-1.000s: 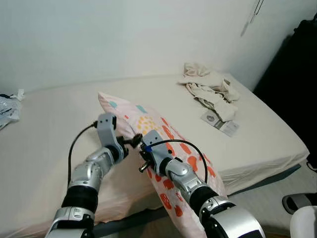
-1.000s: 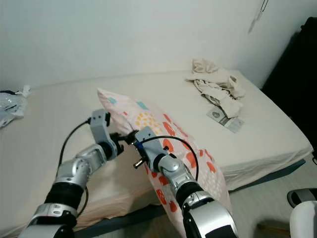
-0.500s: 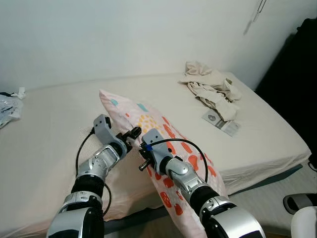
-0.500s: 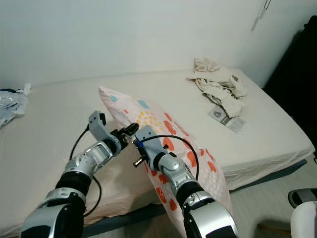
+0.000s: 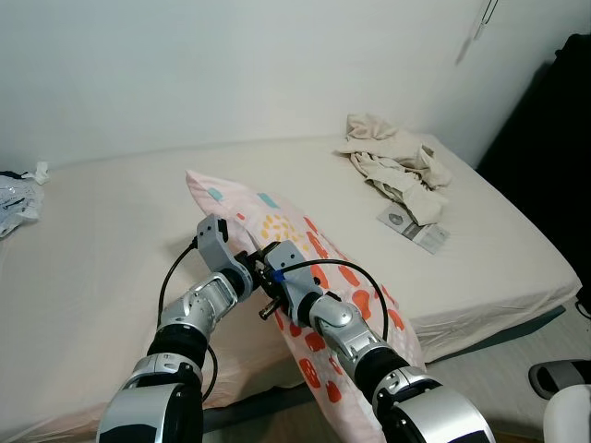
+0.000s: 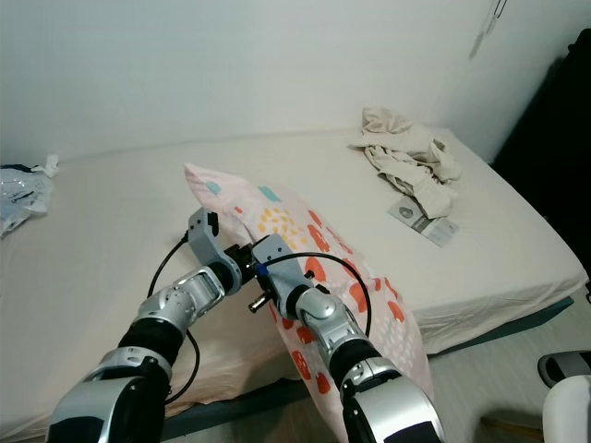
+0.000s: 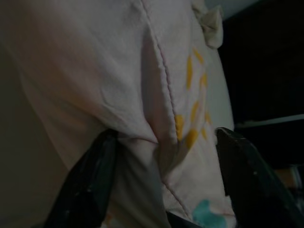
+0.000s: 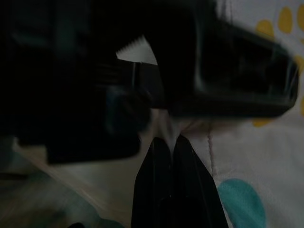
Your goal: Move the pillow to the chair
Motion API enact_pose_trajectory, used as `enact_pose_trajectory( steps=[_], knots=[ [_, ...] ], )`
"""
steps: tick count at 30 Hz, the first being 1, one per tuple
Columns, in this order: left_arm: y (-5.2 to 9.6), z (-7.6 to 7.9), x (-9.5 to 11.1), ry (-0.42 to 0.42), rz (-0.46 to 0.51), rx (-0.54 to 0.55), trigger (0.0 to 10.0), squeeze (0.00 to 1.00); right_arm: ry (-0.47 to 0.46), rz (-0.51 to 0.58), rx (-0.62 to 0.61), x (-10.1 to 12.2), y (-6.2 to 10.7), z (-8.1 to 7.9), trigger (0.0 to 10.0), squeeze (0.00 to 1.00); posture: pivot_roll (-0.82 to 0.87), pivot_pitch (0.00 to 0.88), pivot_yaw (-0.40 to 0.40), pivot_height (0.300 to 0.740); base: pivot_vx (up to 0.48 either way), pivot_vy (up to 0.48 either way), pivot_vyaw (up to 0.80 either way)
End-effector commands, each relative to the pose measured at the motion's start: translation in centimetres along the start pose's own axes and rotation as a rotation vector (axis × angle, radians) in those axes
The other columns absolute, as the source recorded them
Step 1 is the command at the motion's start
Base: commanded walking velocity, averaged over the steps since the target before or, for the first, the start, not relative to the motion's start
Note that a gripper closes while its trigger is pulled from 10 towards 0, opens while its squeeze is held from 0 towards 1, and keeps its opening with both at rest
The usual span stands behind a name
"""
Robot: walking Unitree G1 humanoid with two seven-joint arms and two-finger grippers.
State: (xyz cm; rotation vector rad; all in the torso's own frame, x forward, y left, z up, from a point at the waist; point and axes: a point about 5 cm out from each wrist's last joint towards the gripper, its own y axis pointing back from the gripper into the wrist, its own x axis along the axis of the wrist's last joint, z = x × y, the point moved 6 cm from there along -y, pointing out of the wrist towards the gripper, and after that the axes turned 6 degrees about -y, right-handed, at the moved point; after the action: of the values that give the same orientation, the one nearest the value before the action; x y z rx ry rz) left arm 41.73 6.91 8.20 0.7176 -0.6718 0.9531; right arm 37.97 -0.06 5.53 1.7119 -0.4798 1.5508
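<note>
Bed (image 5: 111, 240): wide, cream-sheeted, set against a pale wall; its far left and near edges are cut off by the frame. A dark mass at the right edge cannot be identified.

Pillow (image 5: 305, 277): pale pink with orange, yellow and teal patches, lying slantwise at the bed's near edge, its lower end hanging past the mattress side. The middle of its near seam is hidden behind both wrists.

Crumpled beige cloth (image 5: 392, 161) is seen heaped at the far right corner of the bed, with a small printed packet (image 5: 413, 229) just beside it. A clear plastic bag (image 5: 14, 198) is cut off at the left edge.

Left gripper (image 7: 161, 185): in the left wrist view the two black fingers (image 7: 88, 183) are seen spread apart, one to each side of a bunched fold of pillow fabric. Whether the fold is actually squeezed cannot be told.

Right gripper (image 8: 173, 147): in the dark, blurred right wrist view the fingers are seen pressed together on a pinch of pillow fabric, with the left gripper's housing close in front. From the head views the fingertips of both are hidden by the wrists.
</note>
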Motion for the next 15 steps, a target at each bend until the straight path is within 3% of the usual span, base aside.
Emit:
enact_pose_trajectory(
  steps=[1,8,15],
  knots=[
    [-0.4,0.7,-0.7,-0.032,-0.029,0.002,0.0,0.00,0.006,0.031,0.008,0.7,-0.1,-0.2,10.0,0.00,-0.01,0.116,-0.066,0.740,0.000,0.000,0.00],
    [-0.3,-1.2,0.2,-0.023,0.014,0.122,0.0,0.00,0.006,0.030,-0.003,0.6,0.0,0.0,10.0,0.00,-0.01,0.113,-0.065,0.740,0.000,0.000,0.00],
    [-0.1,-2.0,1.1,-0.003,0.057,0.156,0.0,0.00,-0.012,0.030,-0.004,0.6,0.0,0.1,10.0,0.00,-0.01,0.113,-0.065,0.740,0.000,0.000,0.00]
  ],
)
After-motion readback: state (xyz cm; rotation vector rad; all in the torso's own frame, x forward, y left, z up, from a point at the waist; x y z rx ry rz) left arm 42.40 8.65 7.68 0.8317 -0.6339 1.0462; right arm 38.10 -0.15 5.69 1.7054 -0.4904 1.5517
